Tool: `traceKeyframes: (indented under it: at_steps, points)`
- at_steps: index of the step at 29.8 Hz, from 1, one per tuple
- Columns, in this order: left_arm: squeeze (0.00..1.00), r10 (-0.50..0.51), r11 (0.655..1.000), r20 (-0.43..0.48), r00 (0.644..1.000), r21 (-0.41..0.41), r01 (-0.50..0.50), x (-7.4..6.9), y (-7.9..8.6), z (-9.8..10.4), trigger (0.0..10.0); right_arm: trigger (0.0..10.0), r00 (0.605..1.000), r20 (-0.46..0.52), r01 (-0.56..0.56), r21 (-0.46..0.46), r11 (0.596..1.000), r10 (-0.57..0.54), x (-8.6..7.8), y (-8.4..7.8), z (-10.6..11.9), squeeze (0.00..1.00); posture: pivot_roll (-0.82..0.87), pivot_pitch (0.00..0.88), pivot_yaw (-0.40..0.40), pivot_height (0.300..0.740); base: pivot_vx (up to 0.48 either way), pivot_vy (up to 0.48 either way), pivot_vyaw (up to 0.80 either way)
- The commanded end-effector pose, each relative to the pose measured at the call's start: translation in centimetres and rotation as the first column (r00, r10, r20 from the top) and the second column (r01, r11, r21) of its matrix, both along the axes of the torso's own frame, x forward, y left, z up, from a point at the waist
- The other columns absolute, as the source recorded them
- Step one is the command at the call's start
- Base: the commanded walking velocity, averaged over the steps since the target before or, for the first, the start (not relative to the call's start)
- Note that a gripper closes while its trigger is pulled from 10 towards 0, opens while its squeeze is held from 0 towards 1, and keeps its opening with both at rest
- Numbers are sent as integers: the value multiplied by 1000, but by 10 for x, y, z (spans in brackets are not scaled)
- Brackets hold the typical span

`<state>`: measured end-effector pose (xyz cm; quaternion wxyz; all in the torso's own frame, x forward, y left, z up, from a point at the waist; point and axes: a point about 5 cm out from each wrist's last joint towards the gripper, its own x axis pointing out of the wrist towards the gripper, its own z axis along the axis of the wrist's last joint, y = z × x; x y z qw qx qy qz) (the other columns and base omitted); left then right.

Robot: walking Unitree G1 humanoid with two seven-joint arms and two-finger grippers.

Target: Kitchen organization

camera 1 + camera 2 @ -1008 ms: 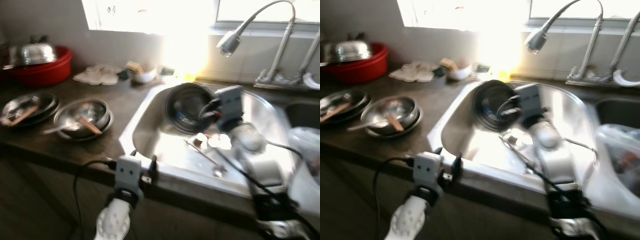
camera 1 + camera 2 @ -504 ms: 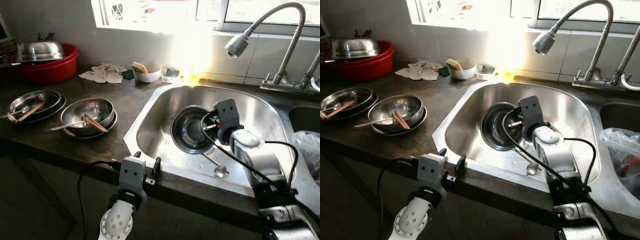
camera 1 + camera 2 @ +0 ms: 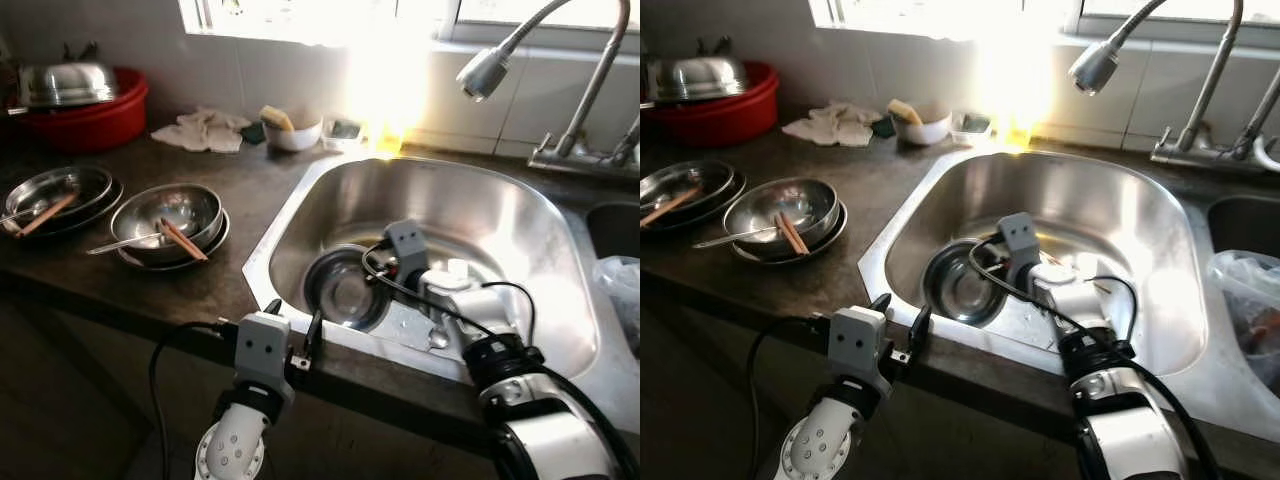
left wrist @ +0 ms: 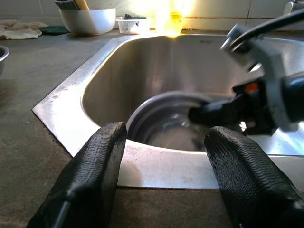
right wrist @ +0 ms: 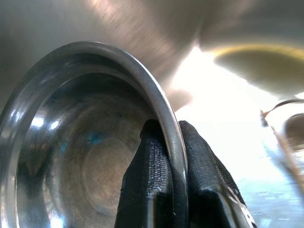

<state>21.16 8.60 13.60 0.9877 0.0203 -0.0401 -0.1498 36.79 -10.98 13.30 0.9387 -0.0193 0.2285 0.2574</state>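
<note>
Window (image 3: 300, 12) backlight blows out in glare on the sink (image 3: 500, 215); foreground dim, frames sharp.

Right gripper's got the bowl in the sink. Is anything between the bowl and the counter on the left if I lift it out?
Only the sink wall and rim, which the steel bowl must clear. The right gripper pinches its rim. On the counter beyond lies a stacked bowl with chopsticks.
</note>
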Motion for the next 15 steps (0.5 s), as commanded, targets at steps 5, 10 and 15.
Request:
traceKeyframes:
  at_steps: [5,10,15]
  points:
    - [0,7,1000,-52,999,20,-6,-7,2,-6,10000,10000,996,-12,-84,20,996,84,1,10,2,1000,84,171,-24,740,0,0,0]
    - [0,6,1000,-57,998,18,-5,-8,1,-6,10000,10000,995,-11,-104,16,994,104,0,11,-1,1000,85,172,-24,740,0,0,0]
    - [0,6,1000,-62,998,19,-5,-7,1,-6,10000,10000,990,81,-111,-3,994,111,1,11,8,1000,79,166,-26,740,0,0,0]
